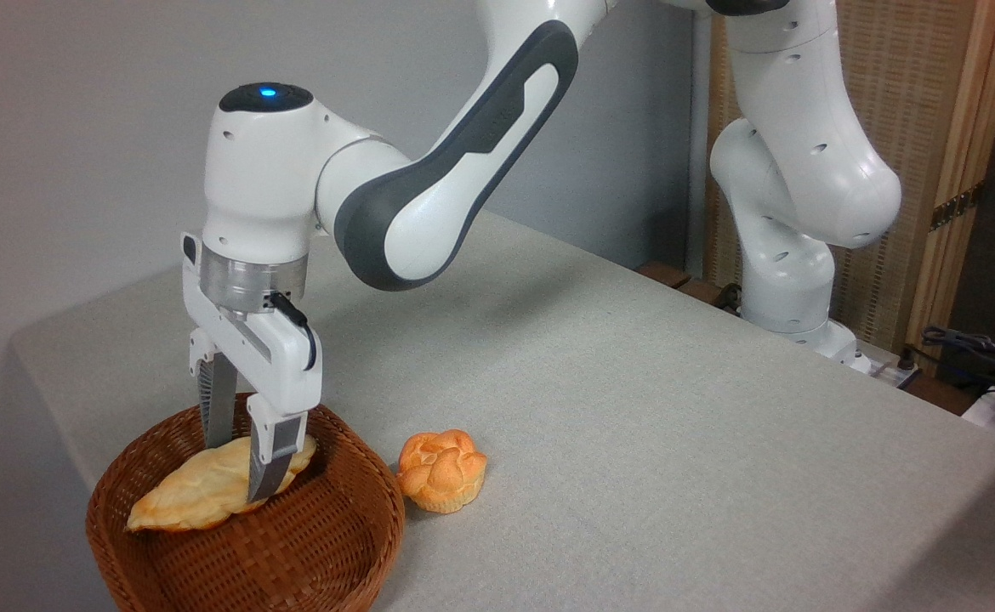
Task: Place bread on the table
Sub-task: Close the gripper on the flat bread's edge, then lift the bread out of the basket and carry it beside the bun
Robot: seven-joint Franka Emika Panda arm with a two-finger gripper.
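At the bread (200, 493) inside the wicker basket (327, 544), open gripper (242, 467) fingers straddle its right end. Orange bun (442, 470) sits just beside basket on table (676, 442).

1 fixed camera, raised beside the table (633, 408), looks obliquely down across it toward the arm's base (812, 331) and the rear wall.

A brown basket (247, 557) is seen at the lower left of the frame, on a grey table (633, 408). A long pale bread (200, 493) lies inside the basket under the open gripper (242, 467), one finger on each side. A small orange bun (442, 470) is placed on the table just right of the basket.
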